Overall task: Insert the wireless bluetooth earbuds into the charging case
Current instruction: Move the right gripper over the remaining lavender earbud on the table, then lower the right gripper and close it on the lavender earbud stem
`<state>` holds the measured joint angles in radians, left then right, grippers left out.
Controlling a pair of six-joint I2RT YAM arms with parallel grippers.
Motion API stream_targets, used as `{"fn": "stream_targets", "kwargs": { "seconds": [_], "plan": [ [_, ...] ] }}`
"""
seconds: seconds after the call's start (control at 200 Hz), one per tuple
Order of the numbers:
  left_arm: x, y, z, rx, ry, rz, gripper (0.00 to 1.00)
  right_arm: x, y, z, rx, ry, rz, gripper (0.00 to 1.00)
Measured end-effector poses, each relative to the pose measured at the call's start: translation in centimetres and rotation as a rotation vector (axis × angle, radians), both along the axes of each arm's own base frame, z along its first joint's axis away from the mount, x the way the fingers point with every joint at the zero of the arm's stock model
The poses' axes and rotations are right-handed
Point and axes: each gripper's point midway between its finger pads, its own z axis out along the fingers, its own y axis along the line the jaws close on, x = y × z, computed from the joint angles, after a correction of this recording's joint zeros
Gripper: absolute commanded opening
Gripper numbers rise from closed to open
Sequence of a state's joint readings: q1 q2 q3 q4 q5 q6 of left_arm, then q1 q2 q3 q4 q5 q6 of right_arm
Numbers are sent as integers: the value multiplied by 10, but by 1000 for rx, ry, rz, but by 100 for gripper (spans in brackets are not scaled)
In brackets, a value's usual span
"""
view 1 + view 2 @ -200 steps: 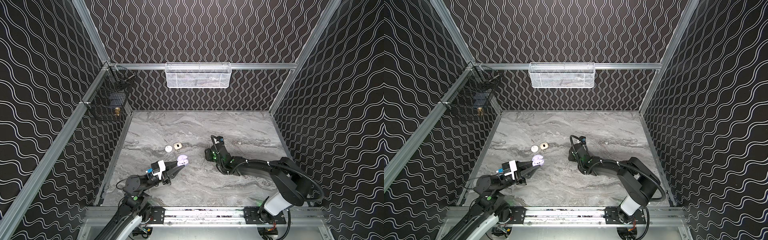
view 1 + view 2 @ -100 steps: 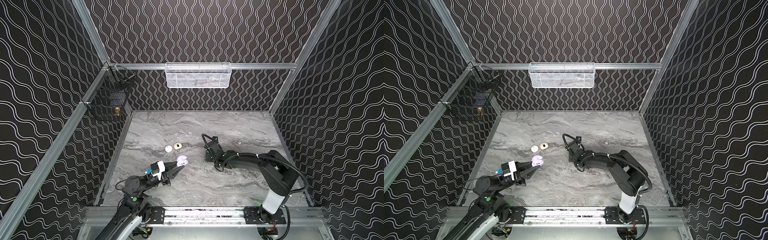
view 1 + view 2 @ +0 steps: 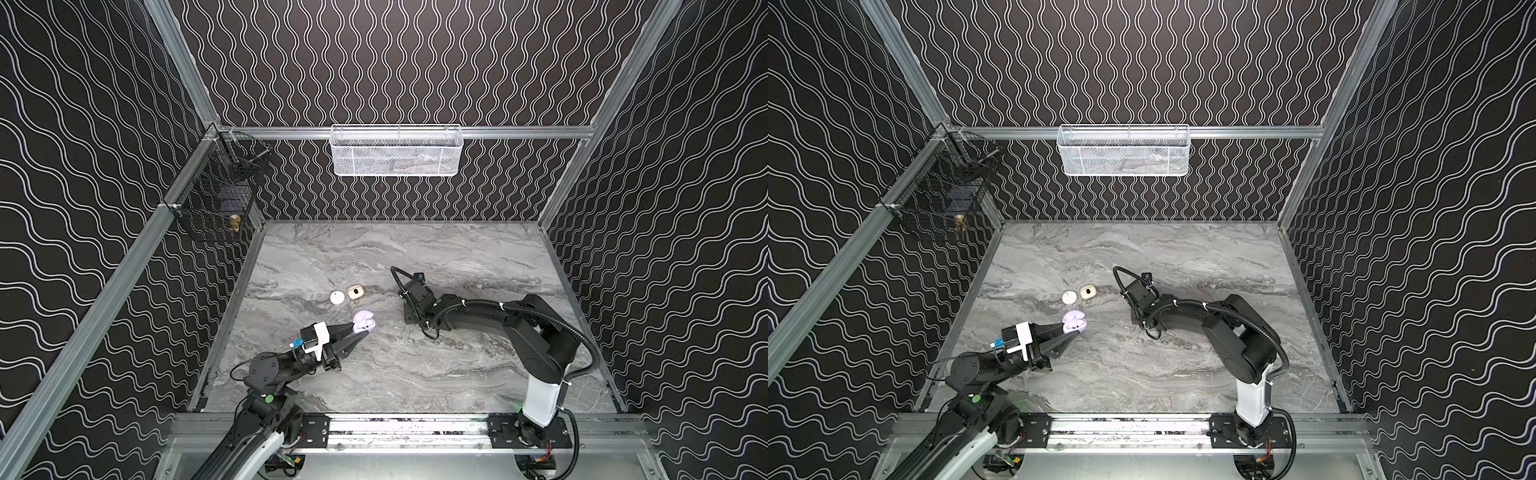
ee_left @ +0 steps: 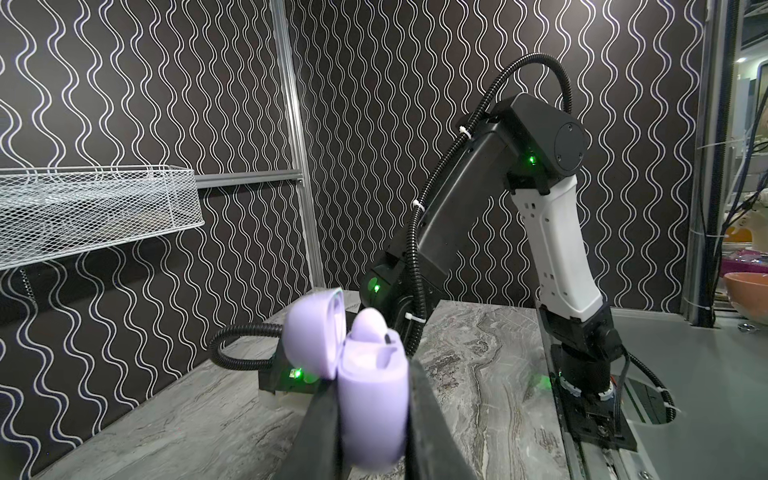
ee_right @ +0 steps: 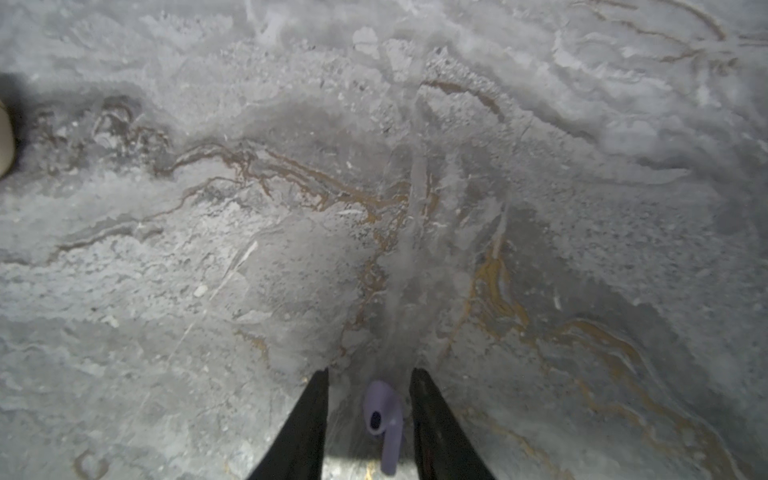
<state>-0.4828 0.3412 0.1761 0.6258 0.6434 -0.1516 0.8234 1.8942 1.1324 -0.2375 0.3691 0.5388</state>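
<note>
— One lavender earbud (image 5: 382,415) lies on the table (image 5: 249,208) between the narrow, unclosed jaws of our right gripper (image 5: 369,372). Procedure?
— We pinch its head squarely. Our left gripper (image 3: 358,332) clamps the open lavender charging case (image 4: 374,415) at its 9 o'clock.

Walls (image 3: 415,62) black with thin white wavy lines. Tabletop (image 3: 457,257) grey marble with darker veins; ochre-brown streaks in the right wrist view. Charging case (image 4: 370,399) pale lavender, seated earbud (image 4: 372,328) same shade. Loose earbud (image 5: 384,419) duller lavender with a dark oval spot. Round case (image 3: 337,297) white, the squarish case (image 3: 355,291) beside it cream with a dark mark. Mesh basket (image 3: 395,151) white, wire basket (image 3: 216,199) black. Left arm (image 3: 274,368) and right arm (image 3: 498,324) black, white lower links, green lights.
</note>
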Motion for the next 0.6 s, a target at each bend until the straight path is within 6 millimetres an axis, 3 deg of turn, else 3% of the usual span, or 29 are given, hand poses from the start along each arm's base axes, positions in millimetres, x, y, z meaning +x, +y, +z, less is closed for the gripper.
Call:
{"fn": "stream_targets", "kwargs": {
  "seconds": [0.596],
  "plan": [
    [-3,2,3,-11,-13,3,0,-11,-9,-11,-151,129,11,33]
  ]
}}
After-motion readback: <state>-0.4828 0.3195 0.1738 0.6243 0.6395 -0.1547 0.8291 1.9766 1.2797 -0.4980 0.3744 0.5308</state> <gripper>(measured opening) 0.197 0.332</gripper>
